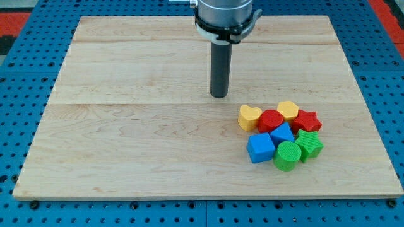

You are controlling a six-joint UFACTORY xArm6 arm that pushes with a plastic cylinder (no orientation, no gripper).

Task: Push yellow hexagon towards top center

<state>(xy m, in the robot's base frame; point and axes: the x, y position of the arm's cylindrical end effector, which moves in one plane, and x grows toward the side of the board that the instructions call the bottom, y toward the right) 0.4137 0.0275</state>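
Note:
The yellow hexagon (pixel 288 110) sits at the top of a tight cluster of blocks in the board's lower right. My tip (pixel 219 96) rests on the board up and to the left of the cluster, well apart from the hexagon and a short way from the yellow heart (pixel 249 117). The rod stands upright under the arm's end at the view's top centre.
The cluster also holds a red round block (pixel 270 120), a red star (pixel 307 120), a blue cube (pixel 260 147), a smaller blue block (pixel 282 133), a green cylinder (pixel 288 155) and a green star (pixel 308 144). The wooden board (pixel 126 126) lies on a blue pegboard.

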